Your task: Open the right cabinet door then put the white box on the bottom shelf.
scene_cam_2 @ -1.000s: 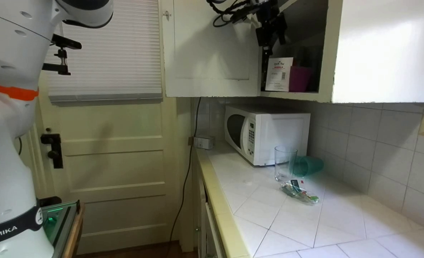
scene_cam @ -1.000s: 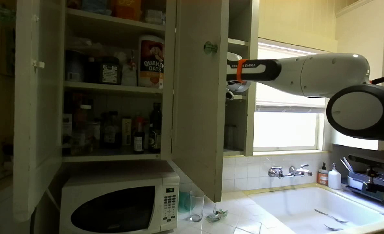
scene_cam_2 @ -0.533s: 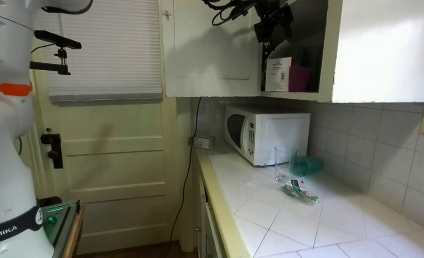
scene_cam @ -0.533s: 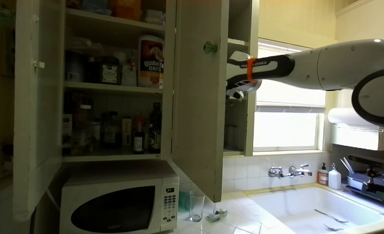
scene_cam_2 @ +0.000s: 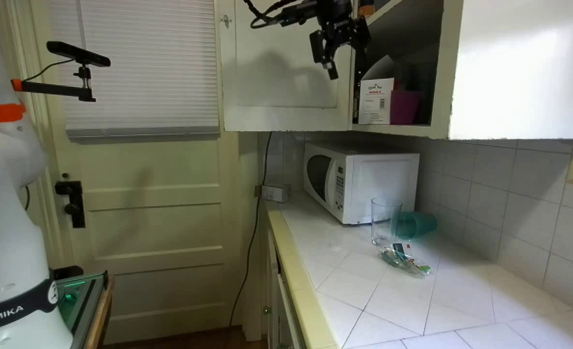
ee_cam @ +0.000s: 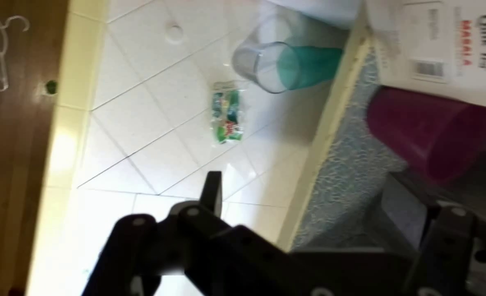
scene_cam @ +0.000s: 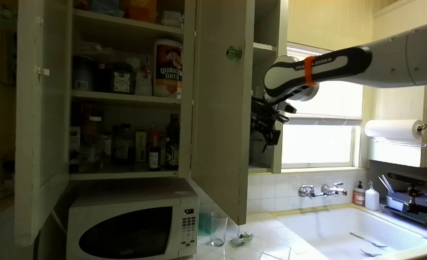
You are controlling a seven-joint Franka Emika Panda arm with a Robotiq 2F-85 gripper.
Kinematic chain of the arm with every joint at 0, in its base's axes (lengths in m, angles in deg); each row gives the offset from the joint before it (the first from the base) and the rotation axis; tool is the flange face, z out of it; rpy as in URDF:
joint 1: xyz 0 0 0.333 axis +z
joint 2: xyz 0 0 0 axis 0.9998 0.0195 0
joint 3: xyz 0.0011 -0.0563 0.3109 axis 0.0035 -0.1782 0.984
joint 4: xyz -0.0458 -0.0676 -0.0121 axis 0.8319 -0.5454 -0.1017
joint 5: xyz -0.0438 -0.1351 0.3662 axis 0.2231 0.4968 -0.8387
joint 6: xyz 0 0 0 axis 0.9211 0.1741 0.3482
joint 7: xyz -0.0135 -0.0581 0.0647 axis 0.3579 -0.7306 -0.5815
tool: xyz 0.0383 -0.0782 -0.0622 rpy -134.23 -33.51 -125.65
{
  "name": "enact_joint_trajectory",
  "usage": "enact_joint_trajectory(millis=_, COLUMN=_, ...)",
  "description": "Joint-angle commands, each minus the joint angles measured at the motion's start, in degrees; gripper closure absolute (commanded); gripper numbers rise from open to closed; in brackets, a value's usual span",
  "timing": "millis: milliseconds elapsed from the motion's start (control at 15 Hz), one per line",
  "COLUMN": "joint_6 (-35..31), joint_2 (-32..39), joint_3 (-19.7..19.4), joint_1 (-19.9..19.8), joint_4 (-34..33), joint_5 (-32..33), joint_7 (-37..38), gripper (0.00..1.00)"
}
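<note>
The right cabinet door stands wide open; its inner face shows in an exterior view. The white box with red print stands upright on the bottom shelf, left of a purple cup. It also shows in the wrist view, cut by the top right; the door hides it in an exterior view. The bottom shelf has a blue-grey patterned liner in the wrist view. My gripper is open and empty, apart from the box. In an exterior view the gripper hangs above and in front of the box.
The purple cup stands beside the box. Below are the microwave, a clear glass, a teal cup and a plastic packet on the counter. The left door is open too. The sink is at right.
The arm has drawn back out of the cabinet. My gripper has come out from behind the door edge, away from the compartment. The box has stayed on the shelf.
</note>
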Motion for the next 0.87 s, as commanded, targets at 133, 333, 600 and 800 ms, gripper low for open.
enact_joint_trajectory(millis=133, joint_6=10.6, joint_2=-15.1, joint_3=-1.2, joint_1=-3.8, joint_4=16.4, joint_5=3.4, joint_7=-17.3, gripper=0.00)
enact_joint_trajectory(millis=333, joint_6=12.5, joint_2=-18.1, joint_3=-3.1, joint_1=-6.0, joint_4=20.3, joint_5=3.5, joint_7=-30.5, gripper=0.00)
enact_joint_trajectory(millis=600, joint_6=12.9, joint_2=-18.7, joint_3=-4.6, joint_1=-8.3, joint_4=22.1, joint_5=3.5, joint_7=-46.6, gripper=0.00)
enact_joint_trajectory(millis=800, joint_6=12.1, joint_2=-17.2, joint_3=-3.5, joint_1=-10.0, joint_4=20.9, joint_5=2.2, joint_7=-48.9, gripper=0.00)
